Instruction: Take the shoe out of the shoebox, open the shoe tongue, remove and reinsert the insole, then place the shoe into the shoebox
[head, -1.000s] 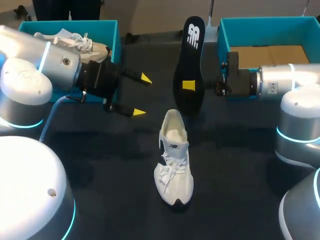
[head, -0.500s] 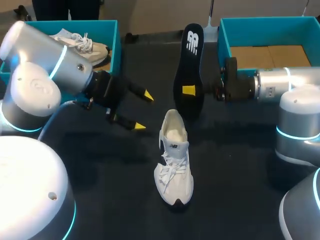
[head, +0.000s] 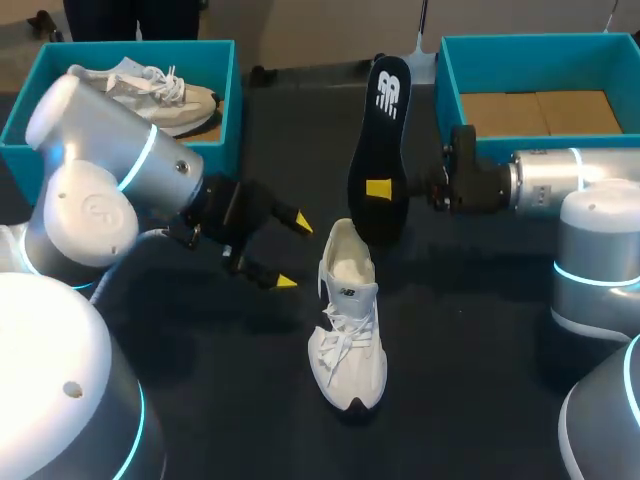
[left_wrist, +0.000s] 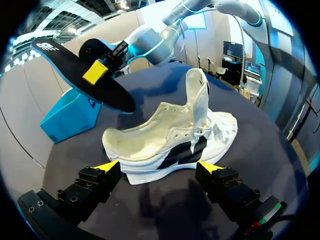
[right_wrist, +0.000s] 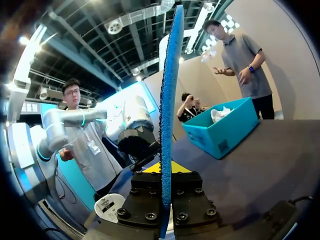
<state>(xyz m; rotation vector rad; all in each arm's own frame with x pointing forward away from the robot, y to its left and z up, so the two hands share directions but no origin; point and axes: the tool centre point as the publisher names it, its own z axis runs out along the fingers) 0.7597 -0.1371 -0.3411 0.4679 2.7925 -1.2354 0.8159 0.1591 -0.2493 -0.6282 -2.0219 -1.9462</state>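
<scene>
Inspecting the insole (head: 380, 150): thin, light, bendy foam by my judgement, best pinched at mid-length. It is held up over the table at upper centre.

And the claws?

The right gripper (head: 386, 190) pinches the insole between both fingers. The left gripper (head: 292, 252) is spread wide, touching nothing, just beside the heel of the shoe (head: 345, 320), which lies at centre, soft-sided, tongue raised.

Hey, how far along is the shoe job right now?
Done: the shoe stands on the table, tongue raised, insole out. In hand: the right gripper is shut on the insole, in the air near the heel; the left gripper is open beside the shoe. Left: reinsert the insole, then put the shoe in the empty shoebox.
</scene>
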